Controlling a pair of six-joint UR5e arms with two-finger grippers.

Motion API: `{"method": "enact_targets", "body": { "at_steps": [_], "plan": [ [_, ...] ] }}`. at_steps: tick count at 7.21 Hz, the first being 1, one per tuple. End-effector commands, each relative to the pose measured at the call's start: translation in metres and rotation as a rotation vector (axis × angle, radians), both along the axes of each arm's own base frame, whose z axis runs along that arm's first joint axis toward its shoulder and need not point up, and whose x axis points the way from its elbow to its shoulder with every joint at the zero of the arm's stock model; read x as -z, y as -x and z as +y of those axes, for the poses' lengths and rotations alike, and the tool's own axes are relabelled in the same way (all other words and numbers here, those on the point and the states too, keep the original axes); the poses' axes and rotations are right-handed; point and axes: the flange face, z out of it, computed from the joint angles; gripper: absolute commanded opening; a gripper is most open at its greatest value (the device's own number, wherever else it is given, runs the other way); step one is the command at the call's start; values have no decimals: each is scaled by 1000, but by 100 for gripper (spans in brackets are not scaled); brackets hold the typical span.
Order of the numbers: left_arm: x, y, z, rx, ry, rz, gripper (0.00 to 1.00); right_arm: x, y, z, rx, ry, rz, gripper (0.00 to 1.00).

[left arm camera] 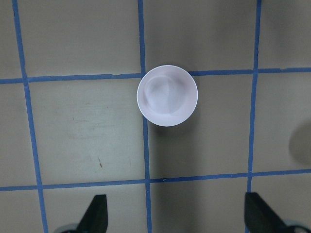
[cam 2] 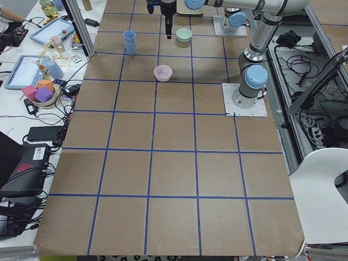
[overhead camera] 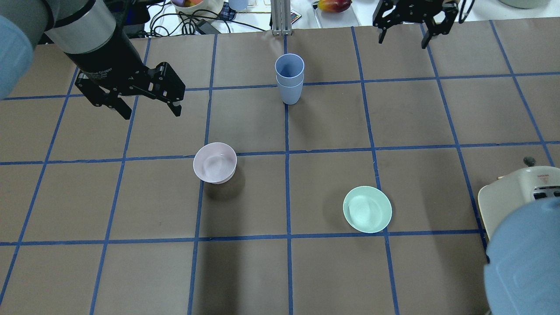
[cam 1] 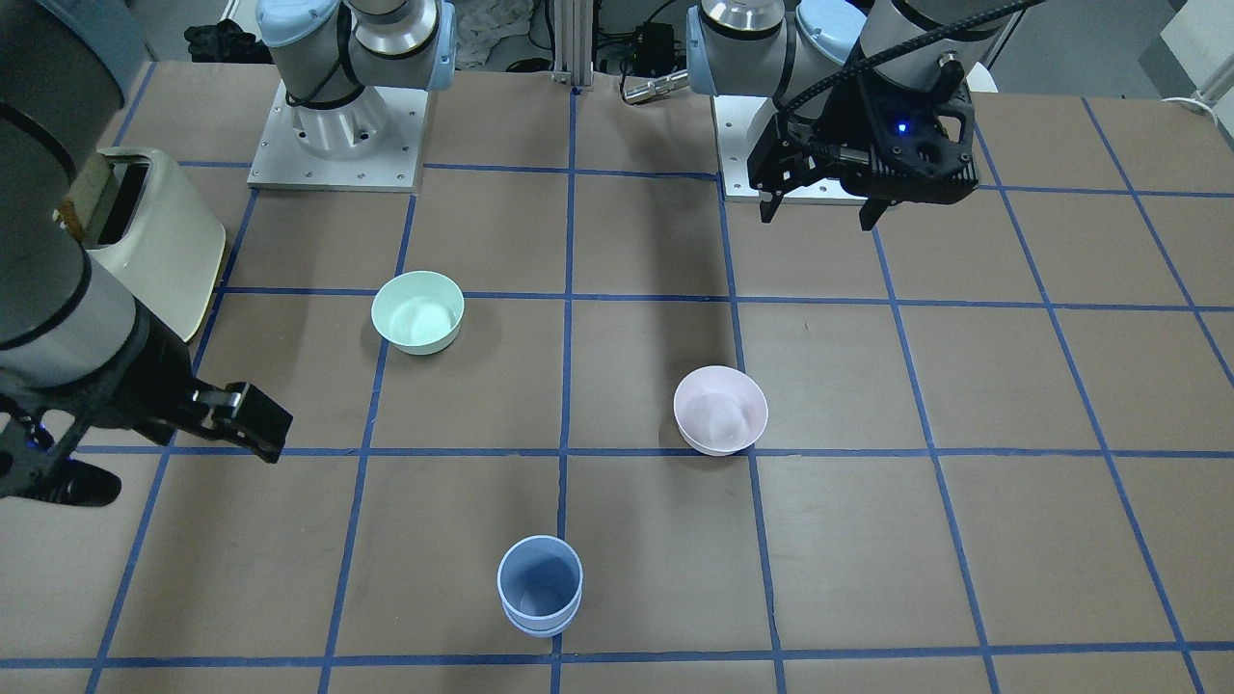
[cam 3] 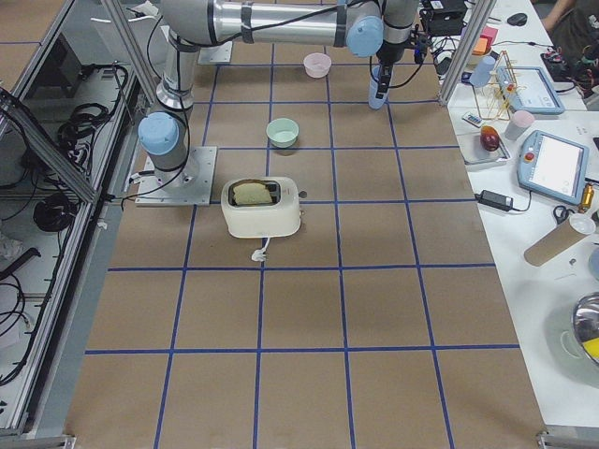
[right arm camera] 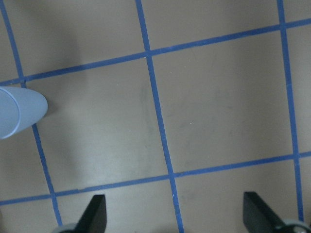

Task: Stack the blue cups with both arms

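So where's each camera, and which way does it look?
Front-facing: across the table, facing the robot; left gripper shows right.
Overhead: behind robot, looking down; right gripper top right.
Exterior left: table's left end; left arm nearest.
Exterior right: table's right end; right arm nearest.
Left wrist: straight down on pink bowl; fingertips show.
Right wrist: straight down; fingertips show.
Shared: front-facing and overhead show stacked blue cups.
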Motion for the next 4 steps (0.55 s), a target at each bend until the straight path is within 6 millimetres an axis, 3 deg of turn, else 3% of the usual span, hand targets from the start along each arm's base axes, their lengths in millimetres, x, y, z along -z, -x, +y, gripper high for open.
{"method": "enact_targets", "body": {
  "at_steps": [1,2,4],
  "plan": [
    [0,-6,2,4,-2,-71,100,3,13,61,9,-41,12,100],
    [2,-6,0,0,-6,-61,100,4,13,66,4,-51,18,100],
    [5,-6,-2,-2,-10,-59,100,-30,4,96,-5,-56,20,100]
  ]
}}
